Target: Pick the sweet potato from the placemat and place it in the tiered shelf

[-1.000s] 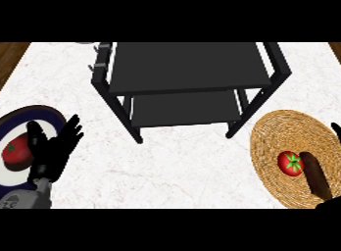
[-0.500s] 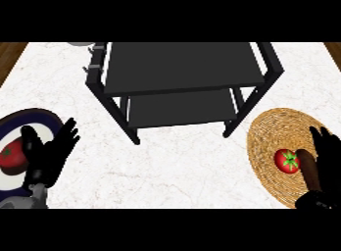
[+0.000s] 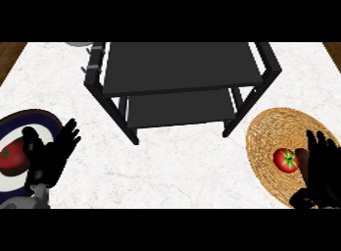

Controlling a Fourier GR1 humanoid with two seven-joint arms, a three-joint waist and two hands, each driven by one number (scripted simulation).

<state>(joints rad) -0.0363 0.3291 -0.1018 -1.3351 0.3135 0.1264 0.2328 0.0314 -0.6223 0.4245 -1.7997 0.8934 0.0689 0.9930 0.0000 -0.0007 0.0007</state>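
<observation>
The sweet potato lies hidden under the right hand (image 3: 327, 171), which has slid over the woven placemat (image 3: 275, 132), fingers straight, beside a tomato (image 3: 287, 160); a grasp looks imminent. Its long axis cannot be seen now. The left hand (image 3: 52, 154) rests open by the plate (image 3: 0, 132). The tiered shelf (image 3: 181, 68) stands farther back on the bench (image 3: 188, 162).

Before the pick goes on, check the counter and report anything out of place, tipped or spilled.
Nothing stands out. The tiered shelf stands upright, a tomato lies on the woven placemat beside the right hand, and another tomato sits on the plate. No spills.
</observation>
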